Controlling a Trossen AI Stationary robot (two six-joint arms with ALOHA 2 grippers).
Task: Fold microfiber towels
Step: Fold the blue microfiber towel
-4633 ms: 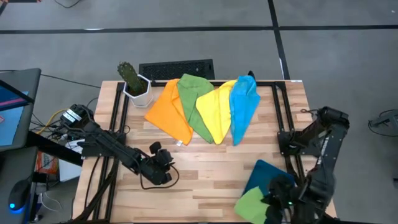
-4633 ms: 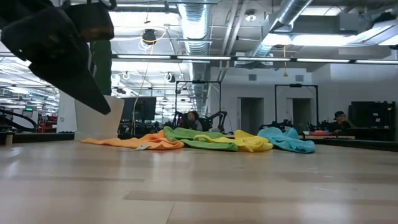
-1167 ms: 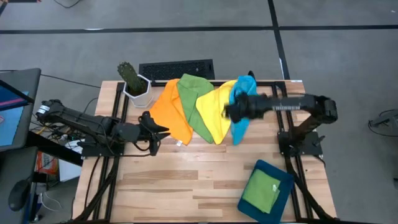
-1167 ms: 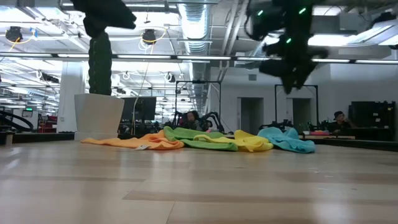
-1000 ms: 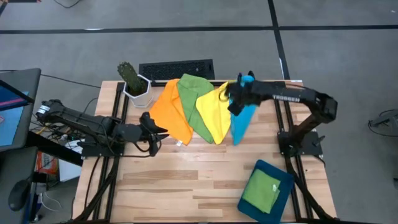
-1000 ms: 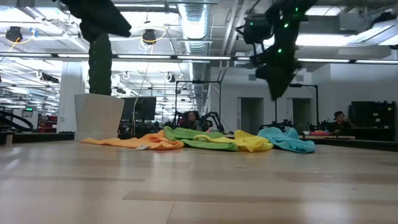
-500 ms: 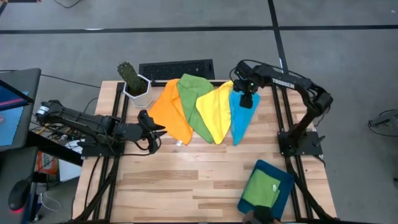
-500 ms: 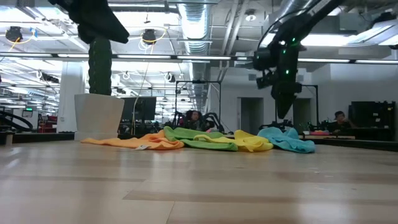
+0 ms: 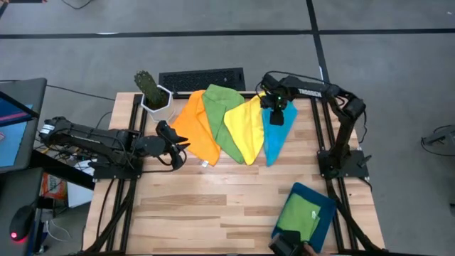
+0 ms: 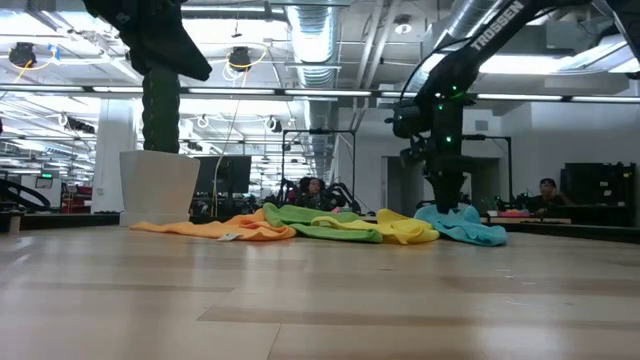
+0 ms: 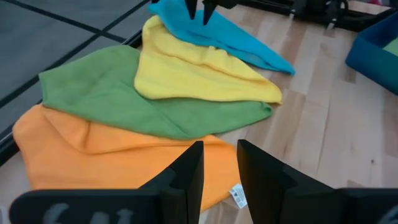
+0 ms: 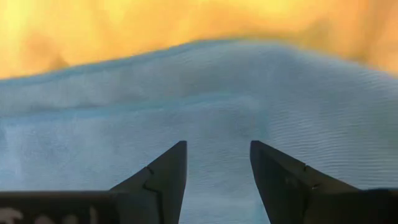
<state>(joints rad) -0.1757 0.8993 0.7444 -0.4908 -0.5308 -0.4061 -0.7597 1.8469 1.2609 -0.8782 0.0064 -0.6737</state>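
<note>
Four microfiber towels lie overlapping in a fan at the table's far middle: orange (image 9: 192, 128), green (image 9: 219, 114), yellow (image 9: 245, 128) and blue (image 9: 276, 139). A fifth, green and folded (image 9: 298, 215), rests in the teal tray. My right gripper (image 9: 279, 114) points straight down over the blue towel's far end (image 12: 205, 93), its fingers open (image 12: 217, 180). My left gripper (image 9: 174, 142) hovers beside the orange towel's left edge, aimed across the fan (image 11: 219, 168), with a narrow open gap and nothing in it. My right gripper's open fingertips (image 10: 447, 207) come down from above at the top of the blue towel's bunched far end (image 10: 455, 215). I cannot tell whether they touch the cloth. No cloth is held between the fingers.
A cactus in a white pot (image 9: 153, 94) stands at the far left corner, with a black keyboard (image 9: 202, 78) beyond the far edge. The teal tray (image 9: 323, 203) sits near right. Bare wood (image 9: 213, 206) spans the near middle. A dark object (image 9: 288, 247) pokes in at the near edge.
My right gripper has swung from above the teal tray toward the table's far right, rolled its wrist and come down over the blue towel's far end. The fanned towels have not moved.
</note>
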